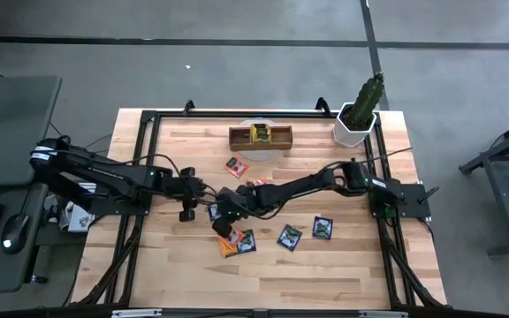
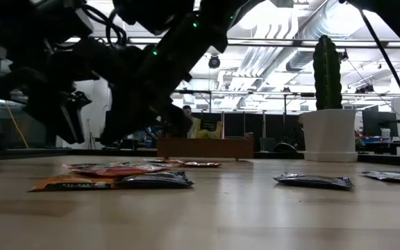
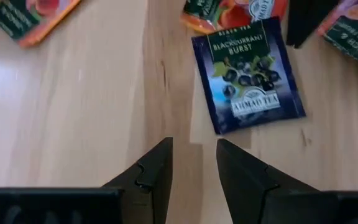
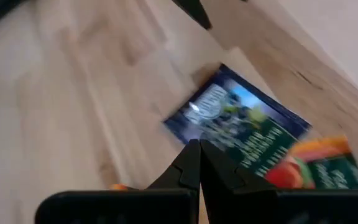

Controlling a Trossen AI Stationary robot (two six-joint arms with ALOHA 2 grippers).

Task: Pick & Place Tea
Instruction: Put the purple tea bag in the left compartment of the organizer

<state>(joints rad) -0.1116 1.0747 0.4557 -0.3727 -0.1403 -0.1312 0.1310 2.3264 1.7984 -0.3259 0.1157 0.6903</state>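
Near the centre of the high view the right gripper (image 4: pixel 199 163) hangs clenched and empty over a dark blue foil blackcurrant tea sachet (image 4: pixel 238 127) lying flat on the pale wooden table (image 1: pixel 352 265) — an orange sachet (image 4: pixel 319 165) overlaps its corner. The left gripper (image 3: pixel 192 163), just left of it, stands slightly parted, grasping nothing.

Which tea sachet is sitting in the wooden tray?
The yellow-green sachet, upright in the tray's middle compartment; every other sachet lies flat on the table.
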